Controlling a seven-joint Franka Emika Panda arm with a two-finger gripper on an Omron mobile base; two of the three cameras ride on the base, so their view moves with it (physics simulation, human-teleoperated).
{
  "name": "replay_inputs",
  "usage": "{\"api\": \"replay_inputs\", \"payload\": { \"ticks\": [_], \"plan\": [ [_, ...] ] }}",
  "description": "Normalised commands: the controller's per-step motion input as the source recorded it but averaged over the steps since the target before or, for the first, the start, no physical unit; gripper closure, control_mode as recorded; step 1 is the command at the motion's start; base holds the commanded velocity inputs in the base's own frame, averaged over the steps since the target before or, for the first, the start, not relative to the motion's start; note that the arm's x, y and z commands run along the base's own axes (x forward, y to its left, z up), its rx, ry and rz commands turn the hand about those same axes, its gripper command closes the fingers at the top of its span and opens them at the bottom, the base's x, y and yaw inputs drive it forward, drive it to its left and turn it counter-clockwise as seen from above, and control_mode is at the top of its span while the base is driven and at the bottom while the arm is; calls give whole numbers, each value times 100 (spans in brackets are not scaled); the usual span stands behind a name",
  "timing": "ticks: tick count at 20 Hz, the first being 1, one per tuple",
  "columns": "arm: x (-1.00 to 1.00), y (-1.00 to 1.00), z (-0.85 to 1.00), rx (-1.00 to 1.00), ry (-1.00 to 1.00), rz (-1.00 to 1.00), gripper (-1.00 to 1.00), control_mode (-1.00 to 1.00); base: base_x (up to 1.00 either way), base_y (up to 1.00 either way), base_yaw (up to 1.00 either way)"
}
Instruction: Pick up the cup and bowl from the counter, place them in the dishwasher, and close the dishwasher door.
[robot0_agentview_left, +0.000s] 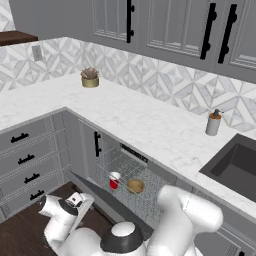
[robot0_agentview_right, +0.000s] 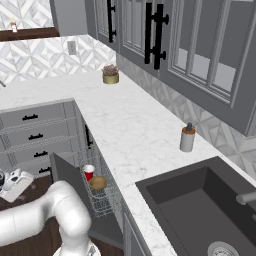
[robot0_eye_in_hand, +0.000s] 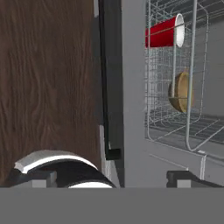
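cup (robot0_agentview_left: 114, 180) and bowl (robot0_agentview_left: 135, 186) already sit in the dishwasher (robot0_agentview_left: 131, 176) rack, bowl at the cup's 3 o'clock; gripper (robot0_agentview_left: 76, 200), jaws wide and empty, low beside the dishwasher door (robot0_agentview_left: 95, 192), seemingly to push it shut.

Potted plant (robot0_agentview_left: 90, 77) by backsplash; soap dispenser (robot0_agentview_left: 213, 122) near dark sink (robot0_agentview_left: 235, 165)

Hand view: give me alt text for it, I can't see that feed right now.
The open gripper straddles the edge of the dishwasher door, seen edge-on. Beyond it, the wire rack holds the red cup and the tan bowl; dark wood floor lies on the other side.
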Motion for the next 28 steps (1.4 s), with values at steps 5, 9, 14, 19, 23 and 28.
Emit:
{"api": "replay_inputs", "payload": {
  "ticks": [5,9,14,19,23,28],
  "plan": [
    [81,8,-90,-13,4,18,-100,-100,0,0,0],
    [70,75,-86,-19,3,6,-100,-100,0,0,0],
    [57,44,-85,-23,0,1,-100,-100,0,0,0],
    [64,2,-83,-20,2,0,-100,-100,0,0,0],
    [57,0,-100,-25,0,0,-100,-100,0,0,0],
    [49,2,-100,-34,5,5,-100,-100,0,0,0]
  ]
}}
